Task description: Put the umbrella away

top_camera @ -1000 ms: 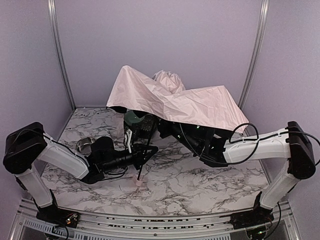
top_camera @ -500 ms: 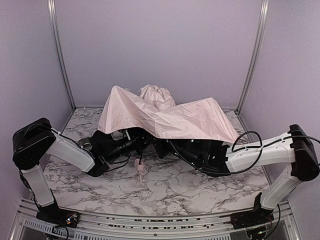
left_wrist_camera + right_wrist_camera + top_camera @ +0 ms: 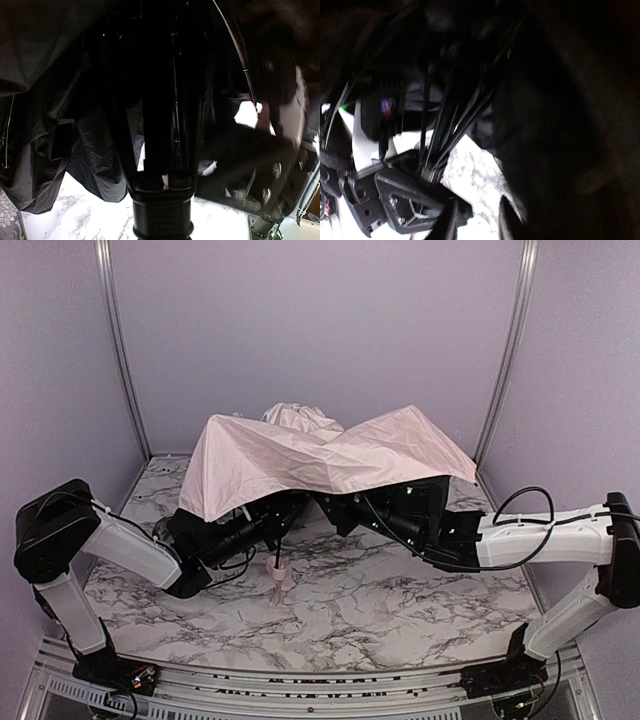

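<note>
The umbrella (image 3: 320, 452) sits half-open toward the back of the worktop (image 3: 400, 615), its pink canopy draped over the left gripper (image 3: 272, 525) and right gripper (image 3: 345, 512), its small handle (image 3: 276, 581) hanging above the marble below. Both wrist views show mostly black lining and ribs, but the left jaws are nearly closed and the right jaws are partly open. The left seems close to the shaft.

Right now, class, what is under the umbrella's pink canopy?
The left arm and right arm reach under the canopy from opposite sides, and the pink handle shows below it, near the table. The fabric covers the arms' tips, so what they grip cannot be seen.
</note>
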Motion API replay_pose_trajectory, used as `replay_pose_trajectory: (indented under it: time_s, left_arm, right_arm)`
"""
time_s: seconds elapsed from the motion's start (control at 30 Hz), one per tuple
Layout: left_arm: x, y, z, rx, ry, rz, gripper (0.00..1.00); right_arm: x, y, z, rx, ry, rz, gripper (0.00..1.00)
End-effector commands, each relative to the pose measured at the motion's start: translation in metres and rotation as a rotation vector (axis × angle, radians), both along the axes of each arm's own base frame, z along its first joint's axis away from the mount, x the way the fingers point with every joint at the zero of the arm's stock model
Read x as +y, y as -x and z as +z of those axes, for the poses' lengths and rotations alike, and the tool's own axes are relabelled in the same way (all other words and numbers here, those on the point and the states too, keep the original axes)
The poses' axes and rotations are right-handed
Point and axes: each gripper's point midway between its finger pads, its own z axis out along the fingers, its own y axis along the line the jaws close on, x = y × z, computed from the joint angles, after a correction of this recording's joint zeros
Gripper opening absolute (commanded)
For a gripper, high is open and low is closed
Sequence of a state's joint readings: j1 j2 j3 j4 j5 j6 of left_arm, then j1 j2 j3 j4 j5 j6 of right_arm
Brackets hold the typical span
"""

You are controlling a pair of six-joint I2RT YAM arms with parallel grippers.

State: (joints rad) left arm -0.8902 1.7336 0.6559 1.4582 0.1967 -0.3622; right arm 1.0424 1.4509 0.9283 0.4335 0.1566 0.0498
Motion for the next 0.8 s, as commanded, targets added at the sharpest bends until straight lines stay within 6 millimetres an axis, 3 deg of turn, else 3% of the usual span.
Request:
replay_pose_trajectory:
  time_s: [0.0, 0.17, 0.3, 0.5, 0.6, 0.77]
  left_arm:
    - [0.012, 0.005, 0.032, -0.062, 0.074, 0.037, 0.0]
    - [0.003, 0.006, 0.036, -0.009, 0.108, -0.007, 0.0]
    - [-0.005, 0.01, 0.032, -0.008, 0.08, -0.021, 0.0]
    - [-0.013, 0.027, 0.031, -0.066, 0.051, -0.057, 0.0]
    - [-0.016, 0.028, 0.028, -0.067, 0.047, -0.064, 0.0]
    - [-0.017, 0.03, 0.026, -0.083, 0.05, -0.064, 0.0]
  right_arm:
    - [0.001, 0.008, 0.043, -0.055, -0.099, 0.065, 0.34]
    - [0.015, 0.012, 0.049, -0.055, -0.122, 0.134, 0.55]
    - [0.03, 0.01, 0.058, -0.057, -0.135, 0.165, 0.61]
    - [0.039, -0.016, 0.059, -0.027, -0.13, 0.086, 0.58]
    - [0.041, -0.028, 0.054, 0.005, -0.127, 0.05, 0.52]
    - [0.037, -0.046, 0.048, 0.037, -0.11, -0.047, 0.51]
